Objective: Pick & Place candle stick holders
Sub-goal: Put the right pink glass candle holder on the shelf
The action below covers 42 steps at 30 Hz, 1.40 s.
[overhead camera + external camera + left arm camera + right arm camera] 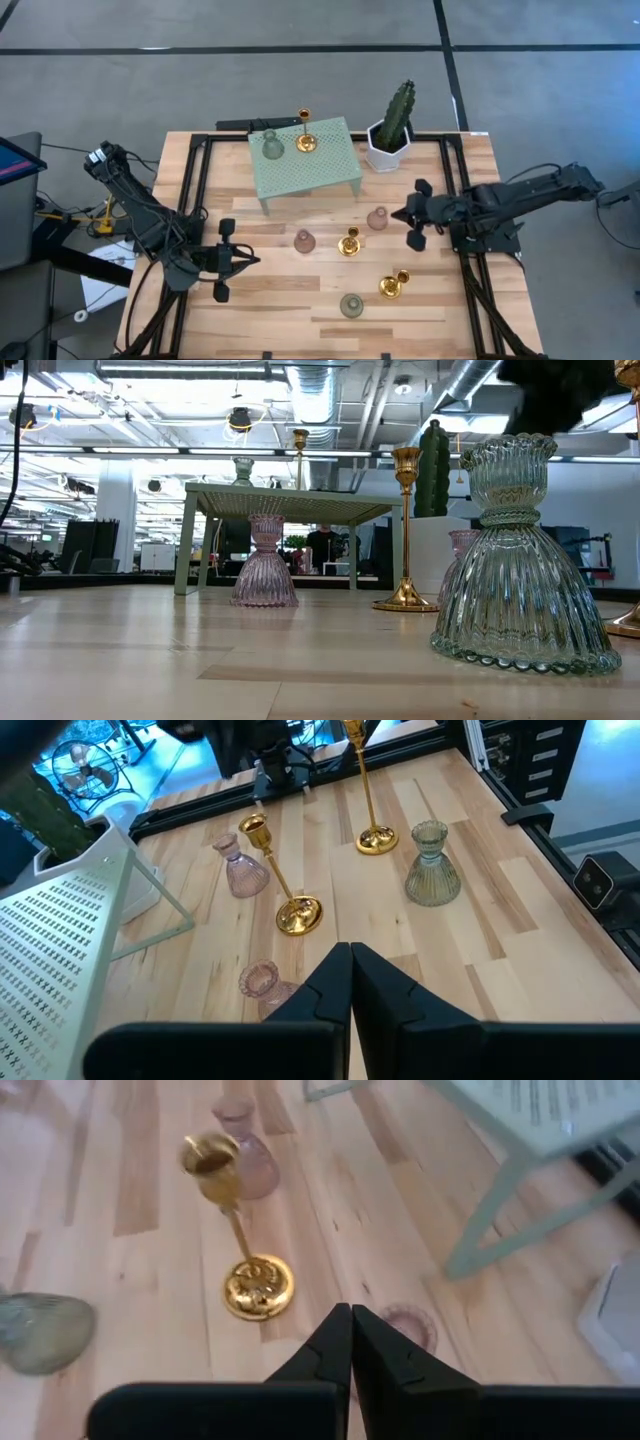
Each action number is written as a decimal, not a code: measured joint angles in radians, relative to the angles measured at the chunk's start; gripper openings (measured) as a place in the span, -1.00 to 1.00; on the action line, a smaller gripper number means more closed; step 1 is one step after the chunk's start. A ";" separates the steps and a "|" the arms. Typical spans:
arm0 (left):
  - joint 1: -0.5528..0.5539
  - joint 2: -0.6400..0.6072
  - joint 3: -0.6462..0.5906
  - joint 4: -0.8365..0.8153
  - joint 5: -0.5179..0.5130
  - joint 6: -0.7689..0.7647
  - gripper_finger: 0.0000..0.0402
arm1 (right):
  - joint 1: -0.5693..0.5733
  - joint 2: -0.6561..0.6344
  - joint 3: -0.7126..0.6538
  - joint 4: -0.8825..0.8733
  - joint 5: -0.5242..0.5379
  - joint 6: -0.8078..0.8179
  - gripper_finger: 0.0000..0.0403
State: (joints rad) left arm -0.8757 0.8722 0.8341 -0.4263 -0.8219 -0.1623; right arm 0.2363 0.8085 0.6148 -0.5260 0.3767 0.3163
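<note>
1. The high view is looking straight down on the whole light wooden table (300,300).
2. The low view is sitting at tabletop level, closest to a ribbed grey-green glass holder (525,560).
3. Both wrist views are sharing the tall gold metal holder (285,880) (240,1230).

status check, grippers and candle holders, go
Left gripper shut, empty, parked at table's left. Right gripper shut, empty, beside a pink holder. Two holders on green stand, five on table. Nothing blocking.

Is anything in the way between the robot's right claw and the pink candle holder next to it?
Nothing visible. The right gripper, shut, sits just beside the pink candle holder, with only bare table between them.
</note>
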 joint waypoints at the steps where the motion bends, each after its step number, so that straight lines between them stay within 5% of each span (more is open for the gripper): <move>1: 0.000 0.000 0.000 0.000 0.000 0.000 -0.96 | 0.000 -0.009 -0.031 0.010 0.013 0.011 -1.00; 14: 0.000 0.000 0.000 0.000 0.000 0.057 -0.96 | 0.045 -0.018 -0.296 0.213 0.081 0.213 -0.99; 25: 0.000 0.000 0.000 0.005 0.000 0.079 -0.96 | 0.032 -0.016 -0.308 0.235 0.042 0.217 -0.96; 42: 0.000 0.000 0.000 0.008 0.000 0.079 -0.96 | -0.072 0.251 -0.308 0.482 0.051 0.198 0.22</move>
State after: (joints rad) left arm -0.8757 0.8722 0.8341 -0.4183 -0.8219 -0.0834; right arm 0.1639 1.0598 0.3073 -0.0435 0.4276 0.5142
